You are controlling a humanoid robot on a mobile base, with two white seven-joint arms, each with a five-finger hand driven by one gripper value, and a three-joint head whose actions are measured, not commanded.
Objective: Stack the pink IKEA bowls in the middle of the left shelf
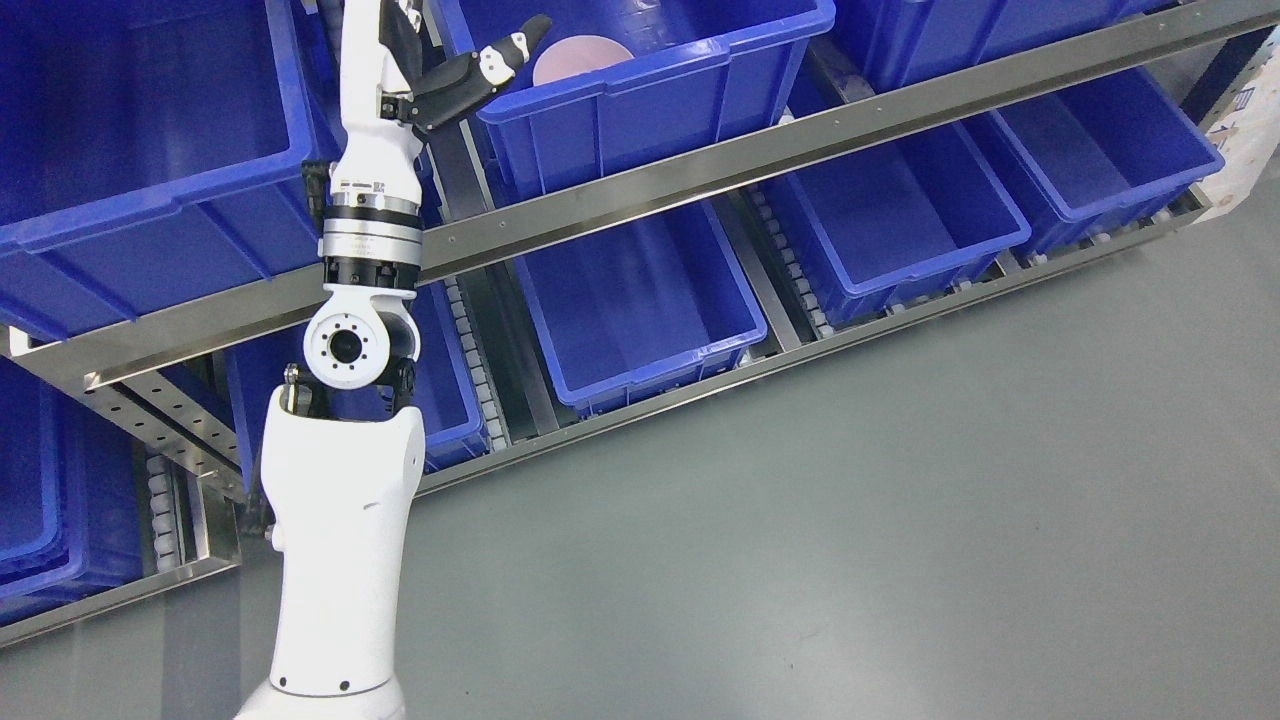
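A pink bowl [580, 57] lies inside a blue bin [640, 100] on the upper level of the shelf, near the bin's front left part; only its pale pink rounded surface shows above the bin's near wall, and whether it is one bowl or several nested cannot be told. The left hand [455, 85] reaches up beside this bin's left corner. One dark finger with a white joint [510, 48] stretches out straight over the bin's rim, its tip close to the bowl's left edge but apparently not touching it. The rest of the hand runs out of the top edge, so the state of the other fingers cannot be told; nothing is seen pinched.

The left arm [345, 500], white with a silver wrist ring, rises from the bottom edge to the hand, crossing the steel rail [800, 140] of the shelf. A larger blue bin [140, 150] stands to the left on the same level. Below the rail, further blue bins [640, 300] sit on roller tracks. Grey floor [900, 520] fills the lower right.
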